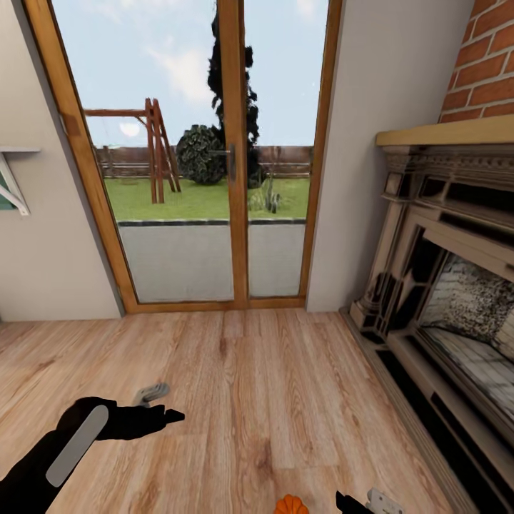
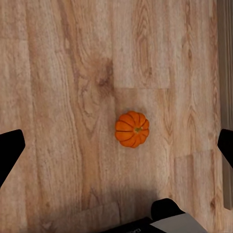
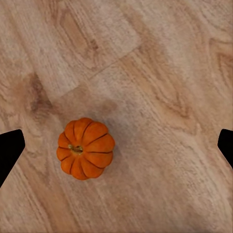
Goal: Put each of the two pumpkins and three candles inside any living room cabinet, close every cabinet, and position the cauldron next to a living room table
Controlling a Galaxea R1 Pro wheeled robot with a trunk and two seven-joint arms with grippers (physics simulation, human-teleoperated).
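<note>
One orange ribbed pumpkin (image 1: 291, 505) lies on the wooden floor at the bottom edge of the head view. My right gripper (image 1: 363, 502) hovers just right of it, cut off by the frame. In the right wrist view the pumpkin (image 3: 86, 148) sits on the floor below the open right gripper (image 3: 116, 145), off-centre towards one black fingertip (image 3: 9, 150). My left gripper (image 1: 160, 403) is open above bare floor, well left of the pumpkin. The left wrist view sees the pumpkin (image 2: 132, 129) from higher up, between the spread fingertips (image 2: 9, 153). Candles, cabinet, cauldron and table are out of view.
A wood-framed glass door (image 1: 232, 164) to the garden stands straight ahead. A stone fireplace (image 1: 442, 285) with a brick chimney runs along the right wall, its hearth edge close to the pumpkin. Part of my right arm (image 2: 167, 219) shows in the left wrist view.
</note>
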